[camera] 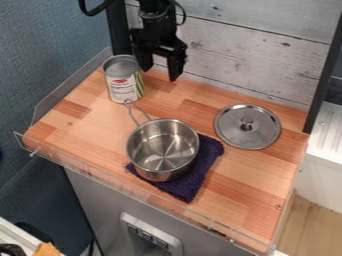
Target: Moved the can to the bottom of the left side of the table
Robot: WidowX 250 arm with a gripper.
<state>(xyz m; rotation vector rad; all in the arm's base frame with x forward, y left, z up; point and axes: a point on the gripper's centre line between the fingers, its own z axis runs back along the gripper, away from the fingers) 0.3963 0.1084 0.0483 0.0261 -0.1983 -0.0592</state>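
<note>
Jaws (159, 73) spread apart, seemingly empty, beside the can (122, 82), its long axis upright

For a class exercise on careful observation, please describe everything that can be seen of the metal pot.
The pot is round, silvery and shiny, apparently stainless steel, with a smooth wall and a looped wire handle. It stands upright and uncovered, its inside showing bare metal with streaks of reflected light. Beneath it is a dark purple cloth, which reaches out mostly on the lid's side. The handle points toward the can; whether its tip touches the can, I cannot tell.
</note>
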